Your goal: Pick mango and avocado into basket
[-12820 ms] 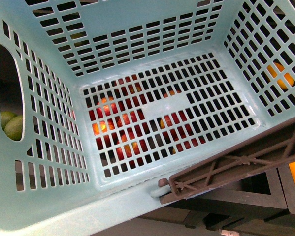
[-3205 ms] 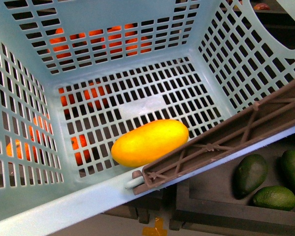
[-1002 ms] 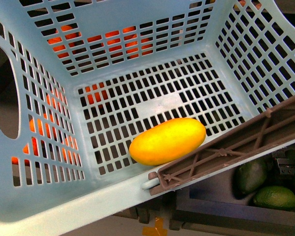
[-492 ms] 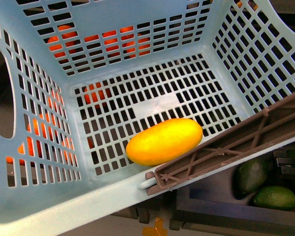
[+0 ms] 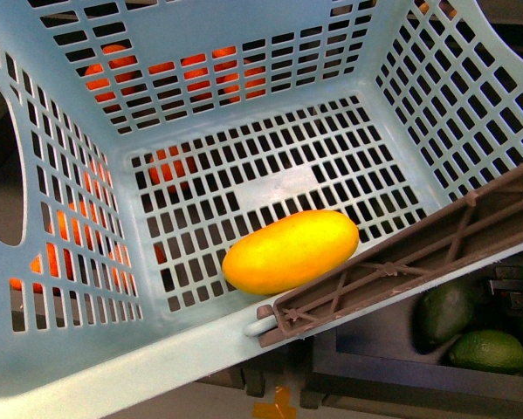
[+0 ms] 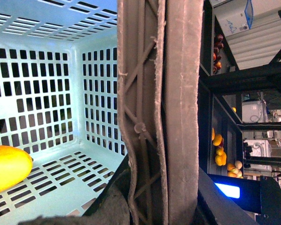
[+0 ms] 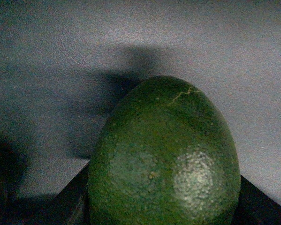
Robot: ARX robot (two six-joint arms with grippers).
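**Mango is in, avocado is next**

Half the job looks done. The mango (image 5: 291,251) lies on its side on the slotted floor of the basket (image 5: 86,375), low and centre in the front view, and it touches the near wall just under the brown handle (image 5: 401,271). In the left wrist view it shows as a yellow end at the left edge.

The left gripper (image 6: 159,208) has a dark finger on either side of the handle, which fills the gap between them, so I take it to be clamped on the handle and carrying the basket.

The step in hand is the reach for the avocado (image 5: 444,312). It sits outside the basket at the lower right of the front view, in a dark crate (image 5: 375,367) beside another avocado (image 5: 486,351). Grey parts of the right gripper (image 5: 511,290) show just right of it at the frame's edge.

In the right wrist view the avocado fills the middle and lower part of the frame, very close. I cannot tell whether the fingers are spread or already touching it.

The next move, I'd say, is a firm grip on that rounded skin, then a lift over the handle and rim.
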